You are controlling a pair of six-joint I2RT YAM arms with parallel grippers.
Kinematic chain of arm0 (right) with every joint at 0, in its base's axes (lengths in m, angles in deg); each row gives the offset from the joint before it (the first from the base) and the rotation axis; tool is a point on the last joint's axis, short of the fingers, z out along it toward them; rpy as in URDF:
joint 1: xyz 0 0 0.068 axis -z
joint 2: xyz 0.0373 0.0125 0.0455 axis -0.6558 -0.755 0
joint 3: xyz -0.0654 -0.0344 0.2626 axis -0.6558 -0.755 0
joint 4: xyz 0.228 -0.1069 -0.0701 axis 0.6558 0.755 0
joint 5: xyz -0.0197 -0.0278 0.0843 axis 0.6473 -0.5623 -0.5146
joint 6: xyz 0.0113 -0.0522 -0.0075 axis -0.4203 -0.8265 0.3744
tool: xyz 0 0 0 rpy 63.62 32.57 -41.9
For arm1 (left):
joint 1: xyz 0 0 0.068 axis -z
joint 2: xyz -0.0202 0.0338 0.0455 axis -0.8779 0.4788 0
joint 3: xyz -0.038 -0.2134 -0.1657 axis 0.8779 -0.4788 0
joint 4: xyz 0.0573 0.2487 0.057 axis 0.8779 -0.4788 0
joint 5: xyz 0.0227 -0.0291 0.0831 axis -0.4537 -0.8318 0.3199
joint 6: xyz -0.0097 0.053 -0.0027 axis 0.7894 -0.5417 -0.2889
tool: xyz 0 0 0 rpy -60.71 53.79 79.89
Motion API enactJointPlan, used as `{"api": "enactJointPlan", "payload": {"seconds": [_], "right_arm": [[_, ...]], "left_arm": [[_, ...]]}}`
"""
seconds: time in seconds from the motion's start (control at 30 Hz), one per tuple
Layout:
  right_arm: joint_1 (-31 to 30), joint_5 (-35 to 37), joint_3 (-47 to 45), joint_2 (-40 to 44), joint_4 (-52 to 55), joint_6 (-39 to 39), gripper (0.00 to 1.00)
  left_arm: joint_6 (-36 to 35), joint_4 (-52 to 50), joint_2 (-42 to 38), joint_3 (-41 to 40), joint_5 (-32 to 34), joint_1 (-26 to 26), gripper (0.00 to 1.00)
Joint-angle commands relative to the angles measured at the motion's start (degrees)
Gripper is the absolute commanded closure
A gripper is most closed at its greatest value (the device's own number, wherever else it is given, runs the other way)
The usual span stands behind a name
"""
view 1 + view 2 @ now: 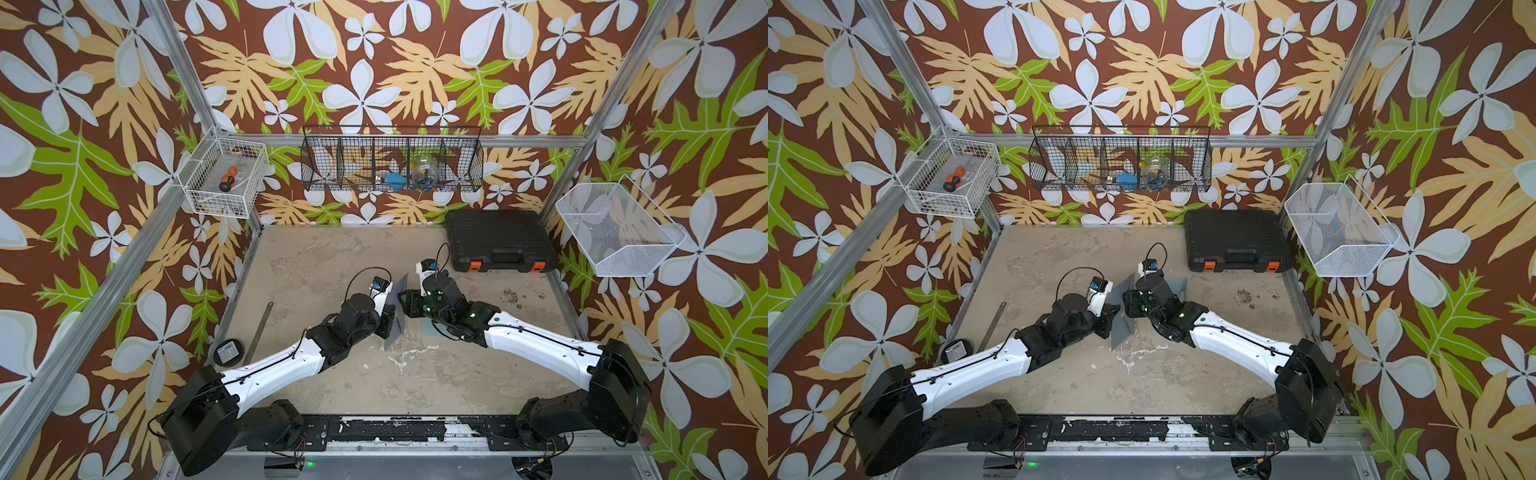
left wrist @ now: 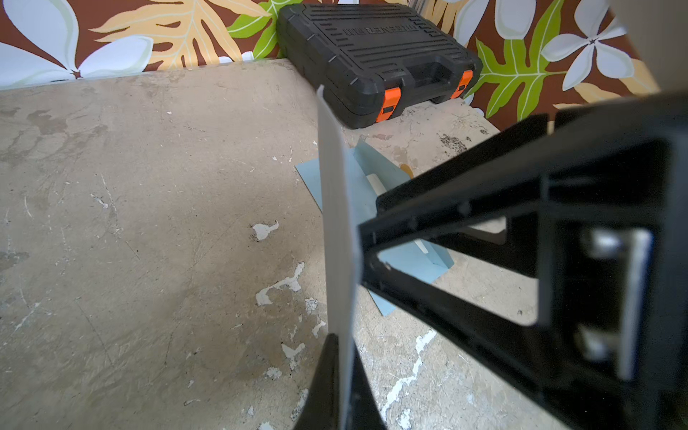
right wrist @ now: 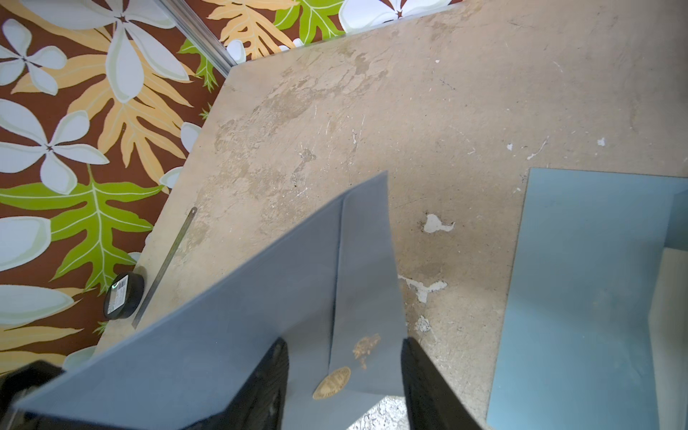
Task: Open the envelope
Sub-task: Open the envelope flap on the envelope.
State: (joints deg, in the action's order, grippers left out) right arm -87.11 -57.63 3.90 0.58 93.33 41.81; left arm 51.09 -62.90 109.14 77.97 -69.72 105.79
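At the left edge of the counter [image 1: 332,257] lay a black round roll [image 1: 227,352]. Just beside it lay a long metal ruler [image 1: 258,332]. Nothing touched them.

Next came the left claw [image 2: 340,357]. It was shut tight on one edge of the envelope [image 3: 260,316]. The envelope was grey-blue. The claw held it standing up on its edge over the middle of the counter. I could not tell if it touched the counter.

A flap [image 3: 368,279] stuck out from the envelope. A round gold sticker [image 3: 331,383] sat by the fold, and there was a rough brown mark close to it.

The right claw [image 3: 342,342] was right at the envelope. It was about half open, with both fingers [image 3: 428,391] on the same side of the envelope. It was not squeezing the flap.

Near it, under the right arm, a light blue paper [image 3: 580,298] lay flat on the counter, with one side folded up.

In the far right corner sat a black case [image 1: 498,239] with orange clips. It was closed and well apart from the claws.
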Motion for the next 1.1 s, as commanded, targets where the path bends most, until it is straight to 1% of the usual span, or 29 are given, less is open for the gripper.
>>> {"api": "enactJointPlan", "payload": {"seconds": [0.0,0.1,0.23,0.47,0.53,0.7,0.83,0.97,1.07], "right_arm": [[0.1,5.4,2.0,-2.1,3.1,0.0,0.49],[0.2,6.2,4.3,-3.7,4.5,-0.4,0.5],[0.2,7.0,5.8,-5.0,7.6,1.1,0.51],[0.2,4.8,9.4,-7.0,11.8,1.9,0.52],[0.1,3.7,9.8,-6.0,11.4,2.3,0.52],[-0.3,0.3,5.9,-2.5,5.3,2.1,0.51],[-0.4,-0.9,7.5,-2.3,6.2,1.2,0.49],[-0.6,4.2,7.4,-3.1,7.9,2.5,0.52],[-0.1,5.1,9.2,-6.3,11.3,3.4,0.54]], "left_arm": [[-0.9,-3.4,-0.2,0.1,-1.7,0.1,1.0],[-1.7,-3.6,-0.1,0.3,-1.6,0.1,1.0],[-2.4,-3.9,-0.1,0.7,-1.2,0.0,1.0],[-3.1,-4.2,-0.2,1.3,-0.6,0.2,1.0],[-3.1,-4.2,-0.3,1.4,0.0,0.3,1.0],[-3.5,-4.1,-0.3,1.8,0.7,0.5,1.0],[-4.5,-4.3,0.0,1.8,1.0,1.1,1.0],[-4.7,-4.2,-0.3,1.9,1.1,1.9,1.0],[-5.1,-4.3,-0.5,2.2,1.8,2.3,1.0]]}}
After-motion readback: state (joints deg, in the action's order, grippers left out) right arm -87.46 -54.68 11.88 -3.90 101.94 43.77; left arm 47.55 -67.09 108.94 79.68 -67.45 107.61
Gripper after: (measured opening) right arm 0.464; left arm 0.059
